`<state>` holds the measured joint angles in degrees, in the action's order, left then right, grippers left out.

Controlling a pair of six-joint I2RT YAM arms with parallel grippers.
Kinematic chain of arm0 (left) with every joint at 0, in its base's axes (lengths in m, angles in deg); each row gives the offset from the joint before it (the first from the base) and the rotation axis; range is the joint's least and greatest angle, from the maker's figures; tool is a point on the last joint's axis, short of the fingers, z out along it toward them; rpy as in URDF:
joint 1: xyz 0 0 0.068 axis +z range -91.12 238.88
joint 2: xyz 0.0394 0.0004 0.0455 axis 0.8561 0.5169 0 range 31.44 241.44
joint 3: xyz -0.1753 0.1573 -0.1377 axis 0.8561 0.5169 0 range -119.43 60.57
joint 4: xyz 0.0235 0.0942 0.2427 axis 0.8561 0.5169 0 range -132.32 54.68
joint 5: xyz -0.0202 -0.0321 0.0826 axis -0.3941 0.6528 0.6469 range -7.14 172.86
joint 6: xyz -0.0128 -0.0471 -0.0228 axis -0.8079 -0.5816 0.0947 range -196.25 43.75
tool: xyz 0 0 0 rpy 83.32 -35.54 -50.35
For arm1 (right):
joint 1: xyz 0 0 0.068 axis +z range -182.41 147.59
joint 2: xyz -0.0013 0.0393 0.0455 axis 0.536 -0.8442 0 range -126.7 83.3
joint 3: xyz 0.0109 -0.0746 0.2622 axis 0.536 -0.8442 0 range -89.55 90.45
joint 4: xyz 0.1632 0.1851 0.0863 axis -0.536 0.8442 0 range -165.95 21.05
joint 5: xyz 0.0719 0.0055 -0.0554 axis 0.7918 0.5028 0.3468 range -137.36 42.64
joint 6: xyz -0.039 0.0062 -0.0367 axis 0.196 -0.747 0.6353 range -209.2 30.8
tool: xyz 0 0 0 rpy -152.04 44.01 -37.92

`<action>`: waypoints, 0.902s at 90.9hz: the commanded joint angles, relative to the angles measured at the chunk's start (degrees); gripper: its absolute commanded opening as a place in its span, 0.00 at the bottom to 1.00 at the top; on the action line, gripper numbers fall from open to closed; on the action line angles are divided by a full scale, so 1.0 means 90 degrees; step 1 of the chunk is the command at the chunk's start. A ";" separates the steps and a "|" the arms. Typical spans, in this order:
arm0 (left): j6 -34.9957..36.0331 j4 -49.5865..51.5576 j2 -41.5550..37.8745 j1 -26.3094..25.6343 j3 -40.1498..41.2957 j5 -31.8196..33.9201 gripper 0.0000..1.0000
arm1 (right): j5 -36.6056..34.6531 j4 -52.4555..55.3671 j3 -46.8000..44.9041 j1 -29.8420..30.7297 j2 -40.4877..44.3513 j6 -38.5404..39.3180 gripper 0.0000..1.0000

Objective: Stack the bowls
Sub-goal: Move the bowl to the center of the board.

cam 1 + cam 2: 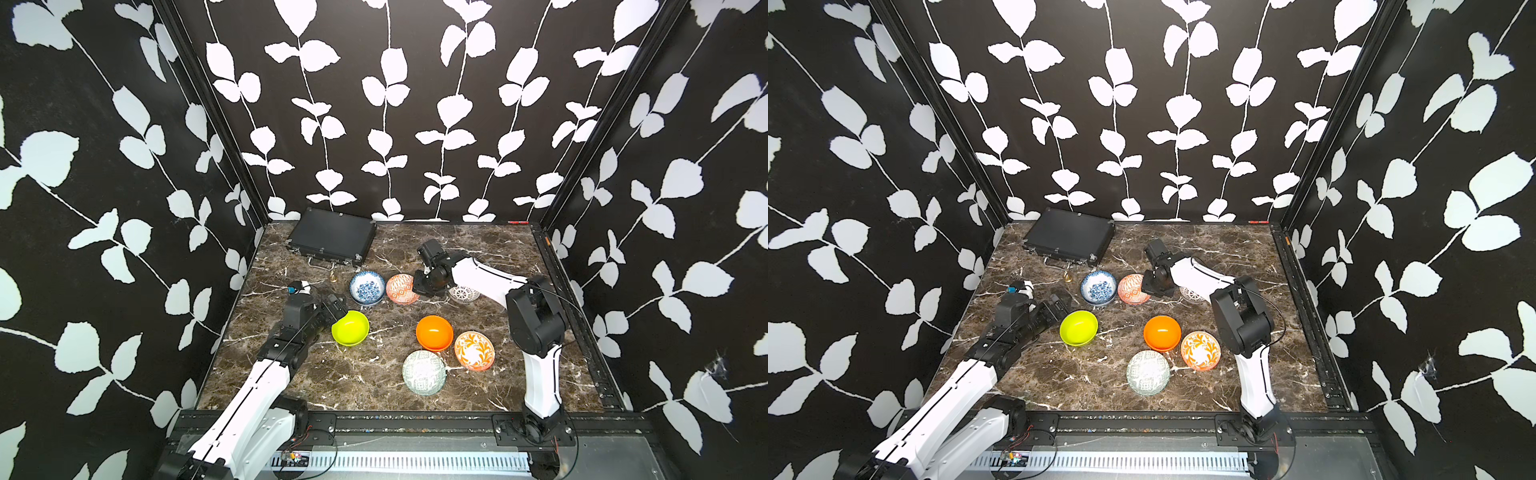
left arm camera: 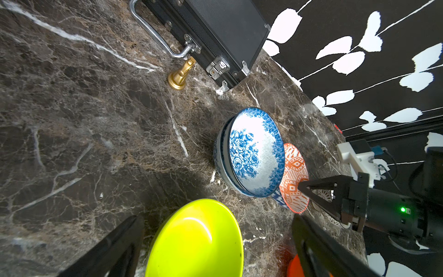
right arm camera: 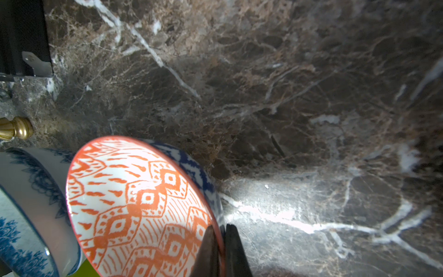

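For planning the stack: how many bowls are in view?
8. Two blue floral bowls nested; orange diamond bowl in right gripper; lattice bowl under its arm; lime bowl at left gripper; plain orange bowl, orange leaf bowl, green patterned bowl nearer front. Others may hide.

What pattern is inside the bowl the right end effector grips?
Orange diamonds on white; the bowl shows best in the right wrist view.

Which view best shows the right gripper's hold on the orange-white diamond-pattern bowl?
The right wrist view: the right gripper is shut on the rim of the orange-white bowl, one finger inside, one outside. In both top views the gripper's body hides the pinch. The left wrist view shows it side-on, farther off.
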<state>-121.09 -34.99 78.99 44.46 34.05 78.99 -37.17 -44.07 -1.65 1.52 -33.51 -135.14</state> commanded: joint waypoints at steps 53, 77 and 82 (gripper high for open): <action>0.0016 -0.0131 -0.0108 0.0049 0.0069 -0.0002 0.99 | -0.0187 0.0430 -0.0128 0.0126 0.0379 -0.0053 0.40; 0.0025 -0.0123 -0.0069 0.0049 0.0052 -0.0011 0.99 | -0.0267 0.0550 -0.0109 0.0126 0.0769 -0.0036 0.42; 0.0016 -0.0112 -0.0054 0.0054 0.0047 -0.0018 0.99 | -0.0290 0.0598 -0.0117 0.0126 0.0897 -0.0019 0.42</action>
<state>-121.24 -34.99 78.64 44.57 34.09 78.99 -38.08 -40.60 -2.55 2.22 -29.32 -135.51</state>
